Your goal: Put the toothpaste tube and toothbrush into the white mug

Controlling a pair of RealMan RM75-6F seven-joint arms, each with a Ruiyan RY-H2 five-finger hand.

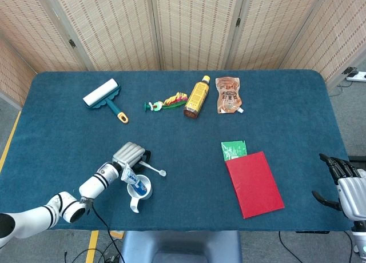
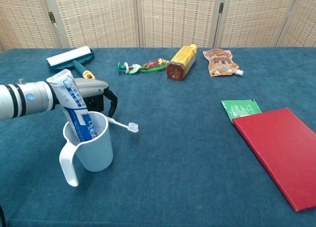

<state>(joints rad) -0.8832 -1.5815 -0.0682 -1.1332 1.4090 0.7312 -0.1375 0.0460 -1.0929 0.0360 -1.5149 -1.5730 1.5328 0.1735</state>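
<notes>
The white mug point(image 2: 94, 150) stands near the table's front left edge, handle toward the front, also visible as the mug point(image 1: 142, 190) in the head view. The blue and white toothpaste tube point(image 2: 74, 106) stands tilted inside it, cap end down. My left hand point(image 2: 95, 95) sits just behind the mug and holds the white toothbrush point(image 2: 121, 124) by its handle, bristle end pointing right and raised off the cloth. From above, the left hand point(image 1: 130, 154) and toothbrush point(image 1: 153, 170) lie beside the mug's far side. My right hand point(image 1: 345, 180) hangs open off the table's right front edge.
A red book point(image 1: 254, 184) and a green packet point(image 1: 234, 150) lie at the right front. Along the back lie a lint roller point(image 1: 104, 97), a small colourful toy point(image 1: 167, 101), a yellow bottle point(image 1: 197, 96) and a brown pouch point(image 1: 228, 94).
</notes>
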